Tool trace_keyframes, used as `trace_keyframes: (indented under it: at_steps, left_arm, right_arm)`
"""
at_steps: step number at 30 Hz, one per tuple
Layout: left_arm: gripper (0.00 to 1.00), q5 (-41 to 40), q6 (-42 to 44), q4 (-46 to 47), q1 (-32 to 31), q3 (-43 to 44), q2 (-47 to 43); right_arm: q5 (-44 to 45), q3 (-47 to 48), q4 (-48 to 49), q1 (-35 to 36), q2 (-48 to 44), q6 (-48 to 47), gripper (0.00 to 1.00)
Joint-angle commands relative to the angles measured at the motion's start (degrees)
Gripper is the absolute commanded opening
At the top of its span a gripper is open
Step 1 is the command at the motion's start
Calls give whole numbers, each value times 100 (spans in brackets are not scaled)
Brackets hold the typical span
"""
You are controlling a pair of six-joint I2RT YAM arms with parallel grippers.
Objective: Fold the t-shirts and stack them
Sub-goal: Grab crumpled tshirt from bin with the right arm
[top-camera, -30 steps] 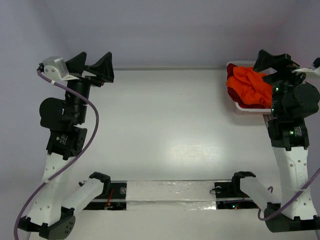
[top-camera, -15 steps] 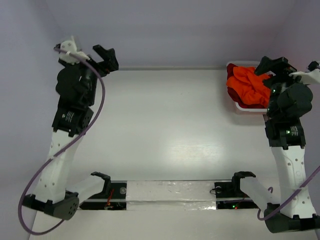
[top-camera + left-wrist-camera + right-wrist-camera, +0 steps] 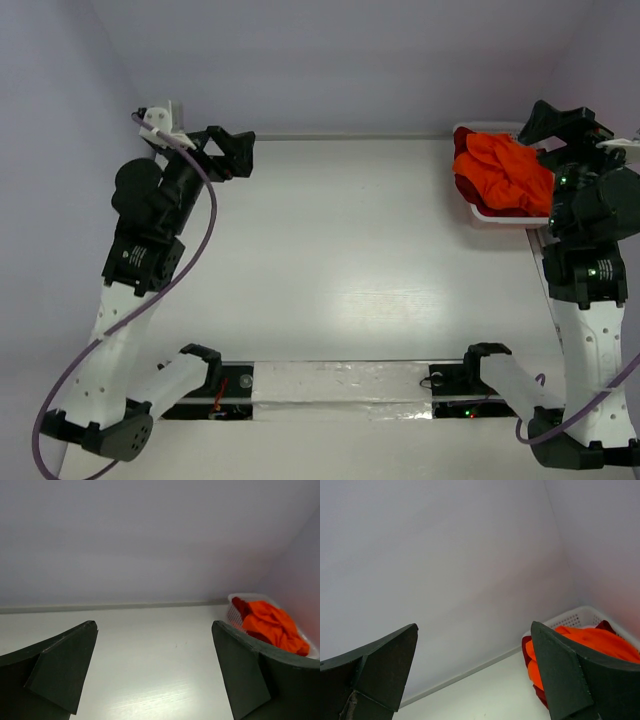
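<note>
At the near edge of the table (image 3: 350, 250), the two arm bases sit side by side with a silvery taped strip (image 3: 340, 385) lying between them. From the left base the left arm rises along the left side of the table, a purple cable (image 3: 195, 230) looping beside it. Further back, the left gripper (image 3: 243, 155) hangs above the far left corner of the table, its fingers pointing to the right, spread wide apart with nothing between them; its wrist camera looks across bare tabletop between the two dark fingers (image 3: 60, 665) toward the far right corner.

On the right side the right arm stands upright, and the right gripper (image 3: 567, 118) is raised over the right end of a white lattice basket (image 3: 495, 216). Its jaws also stand wide apart and hold nothing; no finger touches the cloth.

The basket sits in the far right corner of the table, close to the back wall (image 3: 350, 60). Inside it the t-shirts lie crumpled in a heap: the orange t-shirt (image 3: 505, 170) on top, filling most of the basket, and the dark red t-shirt (image 3: 480, 195) under it, showing along the left and near edges
</note>
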Motion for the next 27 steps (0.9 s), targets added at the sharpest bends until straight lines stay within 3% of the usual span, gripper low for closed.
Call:
trace_keyframes:
  at_steps: [1, 4, 8, 10, 13, 15, 19, 24, 27]
  left_arm:
    - [99, -34, -358, 1261, 0, -453, -498]
    - [99, -790, -1122, 1605, 0, -875, -858]
    - [99, -266, -1440, 1807, 0, -1052, -1114]
    - [99, -307, -1623, 1431, 0, -833, -1027]
    - [99, 399, -776, 903, 0, -262, -719]
    - [99, 632, -571, 1215, 0, -425, -788]
    - [99, 10, -685, 1632, 0, -859, -956]
    - [99, -1367, -562, 421, 0, -86, -220]
    - [99, -2202, -562, 331, 0, -128, 54]
  right_arm:
    - [-278, 39, 167, 11, -25, -8, 100]
    - [-227, 135, 89, 11, 28, -25, 100]
    - [-226, 136, 114, 11, 37, -25, 100]
    - [-200, 136, 123, 11, 46, 1, 100]
    - [-42, 145, 97, 11, 125, 18, 100]
    - [107, 162, 114, 11, 230, -8, 100]
    - [1078, 635, -541, 11, 1001, -123, 100]
    - [1628, 1558, -1703, 11, 2653, 79, 99]
    - [1540, 2436, -2407, 11, 3848, 185, 100]
